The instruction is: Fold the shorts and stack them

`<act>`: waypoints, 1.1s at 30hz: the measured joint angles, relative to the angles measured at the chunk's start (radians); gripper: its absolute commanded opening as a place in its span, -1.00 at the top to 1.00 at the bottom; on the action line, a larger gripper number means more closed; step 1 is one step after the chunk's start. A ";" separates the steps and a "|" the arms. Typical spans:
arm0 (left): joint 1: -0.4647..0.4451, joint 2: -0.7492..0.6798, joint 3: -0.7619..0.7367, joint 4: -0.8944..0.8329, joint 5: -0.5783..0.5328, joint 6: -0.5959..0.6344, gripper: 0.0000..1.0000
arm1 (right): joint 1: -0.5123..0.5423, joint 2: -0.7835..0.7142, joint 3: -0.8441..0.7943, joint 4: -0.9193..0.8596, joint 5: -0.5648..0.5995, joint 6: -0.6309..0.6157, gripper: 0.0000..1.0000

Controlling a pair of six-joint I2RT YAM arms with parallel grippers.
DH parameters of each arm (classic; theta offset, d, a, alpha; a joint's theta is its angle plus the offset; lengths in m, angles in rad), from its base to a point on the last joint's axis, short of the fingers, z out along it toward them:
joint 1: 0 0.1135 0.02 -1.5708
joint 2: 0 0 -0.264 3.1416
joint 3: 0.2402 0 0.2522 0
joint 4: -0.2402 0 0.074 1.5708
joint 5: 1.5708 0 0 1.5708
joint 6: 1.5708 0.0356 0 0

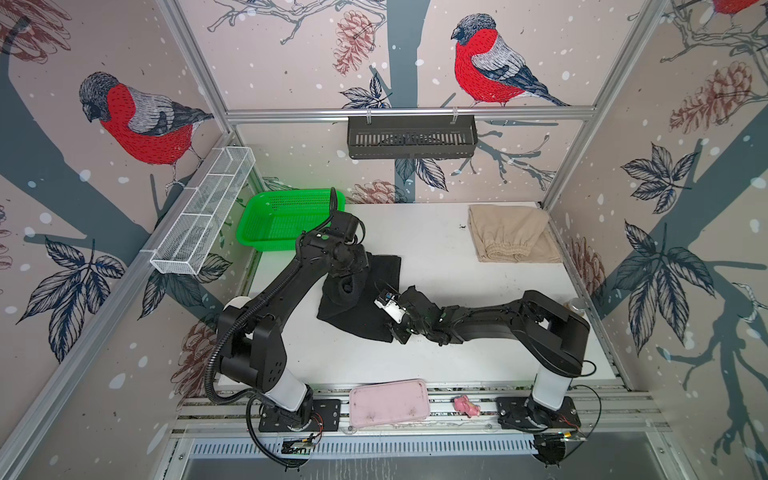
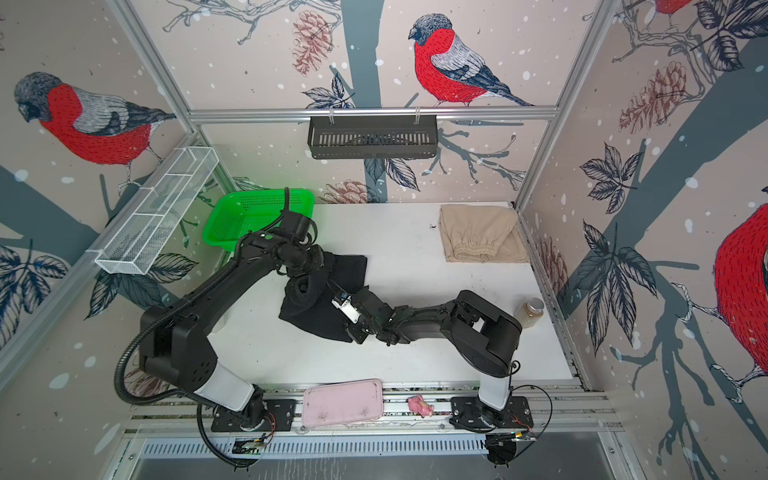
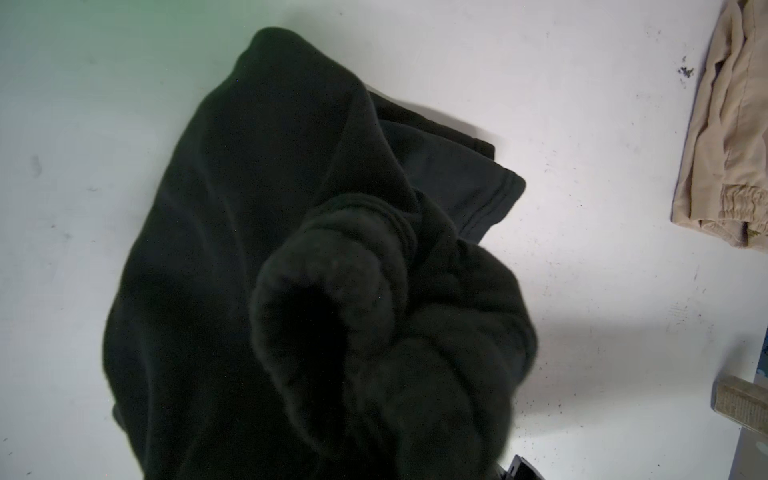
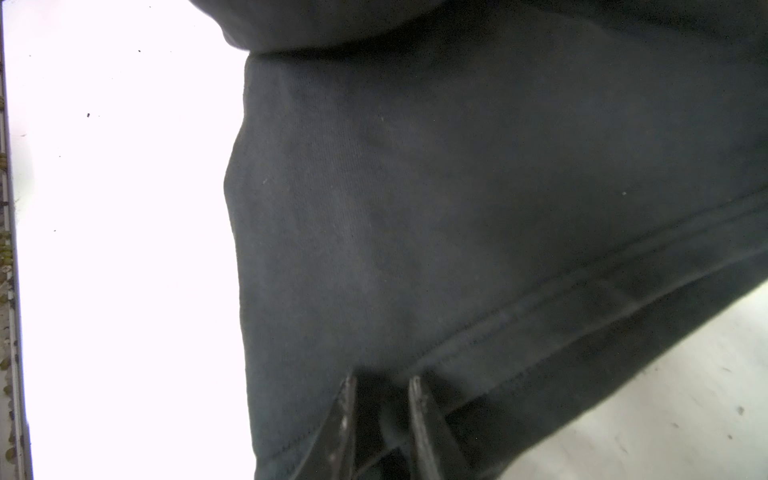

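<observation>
Black shorts [image 1: 353, 309]: crumpled on the white bench [image 1: 457, 353] at about the middle, slightly toward 9 o'clock; one flat part spreads toward 6 o'clock, and a bunched, gathered part is lifted up at the 12 o'clock end.
Left jaws [image 1: 347, 286]: hidden in both top views and buried in dark cloth in the left wrist view; they are nearly closed, pinching the raised bunch of the black shorts [image 3: 332, 299].
Right jaws [image 4: 382, 386]: a narrow gap between two dark fingers [image 4: 347, 411], with a fold of the black shorts [image 4: 457, 208] near its stitched hem caught between them; in a top view this gripper [image 2: 338, 301] sits at the cloth's 3 o'clock edge.
Tan shorts [image 1: 513, 241]: folded flat at the bench's 1 o'clock corner, waistband facing 6 o'clock, well apart from the black pair.
Green basket [image 1: 270, 241]: at 11 o'clock, just beyond the left arm.
Pink tray [image 1: 388, 403]: on the front rail at 6 o'clock.
Pink rag [image 1: 467, 405]: just beside the tray, toward 3 o'clock.
Jar [image 2: 528, 311]: at the bench's 3 o'clock edge.
</observation>
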 measured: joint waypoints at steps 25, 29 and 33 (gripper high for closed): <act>-0.144 0.068 0.188 0.026 0.006 0.048 -0.93 | -0.233 -0.484 -0.213 -0.007 -0.199 0.112 -0.02; -0.052 -0.031 0.150 0.006 -0.080 0.055 -0.93 | -0.224 -0.435 -0.076 -0.063 -0.203 0.103 0.09; 0.055 -0.159 -0.039 0.047 -0.105 0.054 -0.92 | -0.182 -0.306 0.070 -0.101 -0.204 0.079 0.27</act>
